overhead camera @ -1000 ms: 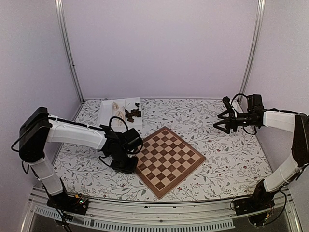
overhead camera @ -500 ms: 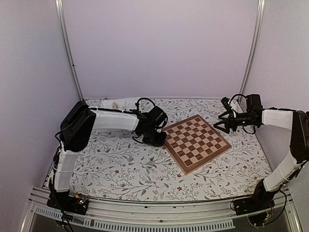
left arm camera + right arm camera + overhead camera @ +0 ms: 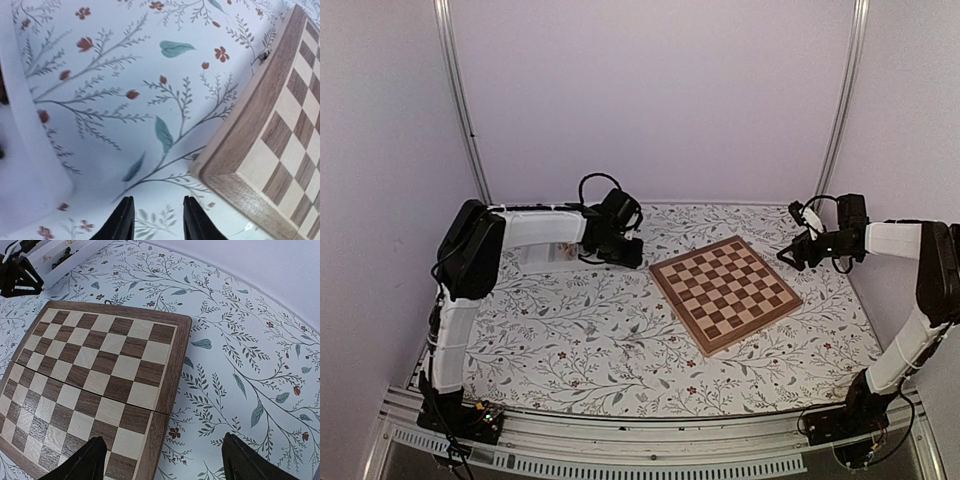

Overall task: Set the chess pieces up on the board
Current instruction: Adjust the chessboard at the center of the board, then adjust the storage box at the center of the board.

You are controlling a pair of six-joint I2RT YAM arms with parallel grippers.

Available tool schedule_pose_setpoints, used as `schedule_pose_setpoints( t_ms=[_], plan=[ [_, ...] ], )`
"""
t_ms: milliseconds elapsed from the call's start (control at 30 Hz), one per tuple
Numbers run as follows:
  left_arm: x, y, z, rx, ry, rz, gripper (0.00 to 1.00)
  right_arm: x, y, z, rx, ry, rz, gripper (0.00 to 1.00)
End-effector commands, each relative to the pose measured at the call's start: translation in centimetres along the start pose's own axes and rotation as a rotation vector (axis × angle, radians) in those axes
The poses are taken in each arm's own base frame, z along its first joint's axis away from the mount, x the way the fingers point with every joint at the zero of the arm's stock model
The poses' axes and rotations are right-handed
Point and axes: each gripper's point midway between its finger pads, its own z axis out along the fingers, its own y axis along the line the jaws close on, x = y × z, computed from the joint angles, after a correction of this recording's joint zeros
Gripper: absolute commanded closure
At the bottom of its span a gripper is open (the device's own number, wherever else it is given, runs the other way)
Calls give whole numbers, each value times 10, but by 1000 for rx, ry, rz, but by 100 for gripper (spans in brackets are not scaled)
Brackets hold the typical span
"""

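- The board (image 3: 725,292) lies flat on the flowery desk (image 3: 570,340), right of centre in the overhead view. It's turned so one corner points at the bottom of the frame.
- The left fingers (image 3: 121,224) poke in at the bottom edge of their own camera view. There's only a narrow gap between them, with nothing in it but leaf print.
- In that same view a corner of the board fills the right side and the wall of a white tray (image 3: 30,165) fills the left. The fingers sit between the two and touch neither.
- From overhead, the left arm bends across the upper left and covers most of the tray.
- The chess pieces (image 3: 64,255): all I can make out is a small dark heap in the tray, upper left of the right wrist view. They're too tiny to tell which is which.
- The right fingers (image 3: 82,462) are spread wide and holding nothing.
- Overhead, the right fingers hang near the right edge of the frame, just off the board's upper right corner and not touching it.
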Motion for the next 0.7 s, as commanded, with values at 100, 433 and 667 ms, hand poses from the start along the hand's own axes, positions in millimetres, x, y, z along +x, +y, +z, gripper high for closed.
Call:
schedule_pose_setpoints(
  t_ms=[100,433,667],
  plan=[
    [-52,67,-50,-49,-62,-7,36,10,-11,13,7,43,9,18],
    [-26,67,-33,47,79,92,23,24,-25,24,32,107,31,17],
    [-11,74,-29,23,124,157,19,35,-35,30,59,160,65,16]
  ],
)
